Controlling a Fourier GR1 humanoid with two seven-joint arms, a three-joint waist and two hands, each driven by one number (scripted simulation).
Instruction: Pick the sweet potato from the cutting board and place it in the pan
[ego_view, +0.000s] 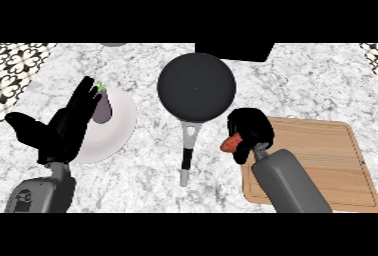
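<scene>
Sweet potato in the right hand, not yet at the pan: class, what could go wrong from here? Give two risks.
1. The sweet potato shows only at the edge of the right hand, which hides the rest, so it might slip out before reaching the pan.
2. The pan's handle lies close to the hand's left; a low sweep could knock it and shift the pan.

Matt dark pan (196, 86) with metallic handle; pale grained wooden cutting board (325, 155); veined marble counter (310, 85); smooth white plate (118, 132).
</scene>
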